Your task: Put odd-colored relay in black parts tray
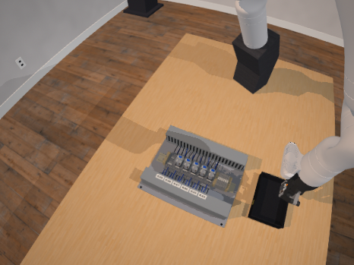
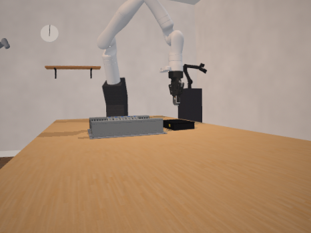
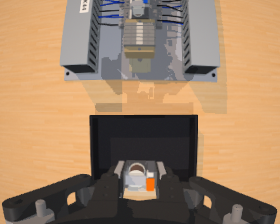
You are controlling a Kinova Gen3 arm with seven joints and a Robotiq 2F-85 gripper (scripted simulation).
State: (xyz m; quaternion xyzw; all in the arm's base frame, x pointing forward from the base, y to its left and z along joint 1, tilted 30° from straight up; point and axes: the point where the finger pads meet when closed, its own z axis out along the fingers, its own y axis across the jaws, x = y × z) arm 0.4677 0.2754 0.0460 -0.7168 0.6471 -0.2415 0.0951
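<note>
My gripper [image 1: 292,196] [image 2: 176,100] [image 3: 140,171] is shut on a small clear relay [image 3: 139,178] with an orange button; the relay also shows in the exterior view [image 2: 176,100]. It hangs well above the black parts tray [image 1: 266,201] [image 2: 178,125] [image 3: 144,137], over the tray's right side. The grey socket panel [image 1: 197,203] [image 2: 124,127] [image 3: 75,41] lies left of the tray. Several relays with blue buttons [image 1: 195,165] stand in a row in its sockets.
The arm's black base [image 1: 255,62] [image 2: 115,97] stands at the far end of the wooden table [image 1: 114,216]. A second black pedestal with a dark arm [image 2: 190,103] stands behind the tray. The table's right edge runs close to the tray.
</note>
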